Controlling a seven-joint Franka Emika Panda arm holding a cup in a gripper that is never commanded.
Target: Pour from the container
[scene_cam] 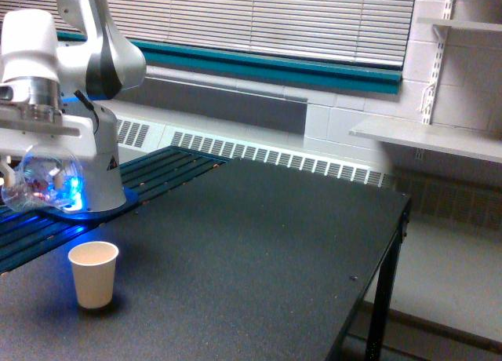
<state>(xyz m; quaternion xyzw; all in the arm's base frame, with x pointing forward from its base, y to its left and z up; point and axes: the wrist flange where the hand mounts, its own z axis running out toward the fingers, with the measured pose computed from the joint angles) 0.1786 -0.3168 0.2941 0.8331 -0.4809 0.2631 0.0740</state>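
The container [39, 180], a clear plastic cup with small brownish-pink bits inside, hangs at the exterior view's left edge, held under the white arm. My gripper [38, 161] is shut on it, its fingers mostly hidden by the cup and the hand body. The container looks tilted on its side, above and to the left of a small cream paper cup [93, 274] that stands upright on the dark table [259, 251].
The arm's white base [98, 173] with a blue glowing light stands behind the container on a slatted blue surface. A radiator runs along the back wall. The table's right edge [392, 251] drops to the floor; shelves [423, 137] hang at the right.
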